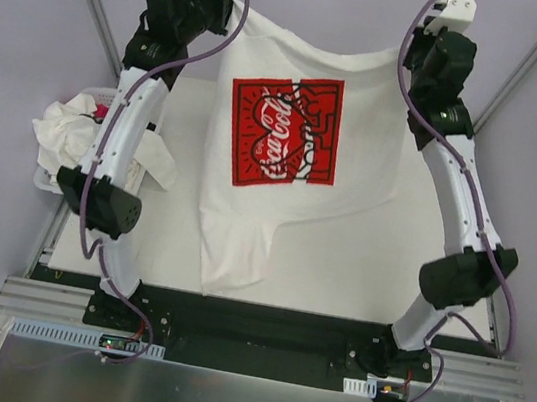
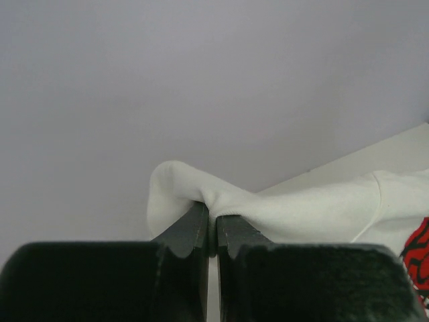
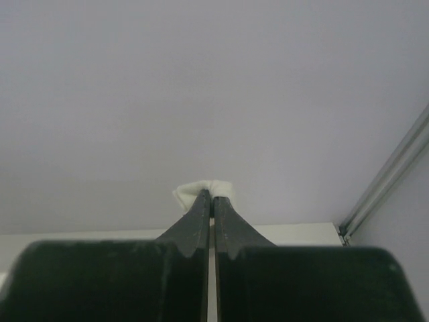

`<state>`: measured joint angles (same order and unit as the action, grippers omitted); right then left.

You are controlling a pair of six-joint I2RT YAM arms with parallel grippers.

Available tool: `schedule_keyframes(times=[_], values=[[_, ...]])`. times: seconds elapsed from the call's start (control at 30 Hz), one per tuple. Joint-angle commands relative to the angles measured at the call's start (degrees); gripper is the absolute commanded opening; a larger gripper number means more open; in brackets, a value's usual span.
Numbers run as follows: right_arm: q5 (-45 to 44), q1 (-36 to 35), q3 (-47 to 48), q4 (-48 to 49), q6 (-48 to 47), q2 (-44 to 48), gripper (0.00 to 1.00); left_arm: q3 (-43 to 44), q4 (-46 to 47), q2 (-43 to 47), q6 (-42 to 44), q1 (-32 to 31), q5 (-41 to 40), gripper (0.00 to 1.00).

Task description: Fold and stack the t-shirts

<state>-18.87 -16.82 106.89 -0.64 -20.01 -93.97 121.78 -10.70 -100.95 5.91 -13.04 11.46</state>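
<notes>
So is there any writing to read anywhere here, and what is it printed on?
"Coca-Cola": white script, running sideways, in the red square print on the t-shirt that the left gripper and right gripper hold up by its top edge.
Rest of that print: black and white line shapes, no letters I can read.
Both wrist views: no text.

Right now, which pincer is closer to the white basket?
Left. The left pincer pinches a corner of the t-shirt on the side where the basket sits; the right pincer holds the other corner, far across.
</notes>
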Motion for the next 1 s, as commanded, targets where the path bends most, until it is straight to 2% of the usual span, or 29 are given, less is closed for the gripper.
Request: schedule_keyframes(times=[0.0,0.03,0.1,0.2,0.4,0.57,0.7,0.87,0.97], values=[[-1.2,1.7,18.5,-1.9,-1.1,-10.5,0.01,19.6,-0.6,-9.6,0.9,2.0,-1.2,0.00],[-1.0,2.0,24.4,-3.1,-0.7,-13.8,0.00,21.1,-0.6,-10.5,0.8,2.0,-0.9,0.00],[-0.2,2.2,27.1,-5.3,0.1,-15.4,0.01,22.6,-0.6,-10.6,0.5,2.0,-0.7,0.00],[0.6,2.2,24.7,-5.3,1.1,-13.4,0.01,18.8,-0.5,-6.4,0.5,2.0,-0.6,0.00],[1.7,2.2,8.1,-1.1,3.9,1.3,0.01,4.9,0.5,5.9,-0.6,2.0,2.3,0.00],[1.9,2.1,-1.8,-1.1,5.1,9.8,0.00,-6.1,1.0,14.3,-1.5,1.9,2.5,0.00],[1.6,2.1,-13.4,-0.4,5.5,20.3,0.01,-15.9,0.9,24.0,-2.4,1.8,3.5,0.00],[1.6,0.9,-20.9,0.4,5.3,32.0,0.01,-22.2,0.9,35.3,-2.4,1.4,4.5,0.00],[1.4,-1.0,-21.1,0.4,4.1,38.1,0.01,-21.6,1.0,41.8,-0.9,0.3,3.7,0.00]])
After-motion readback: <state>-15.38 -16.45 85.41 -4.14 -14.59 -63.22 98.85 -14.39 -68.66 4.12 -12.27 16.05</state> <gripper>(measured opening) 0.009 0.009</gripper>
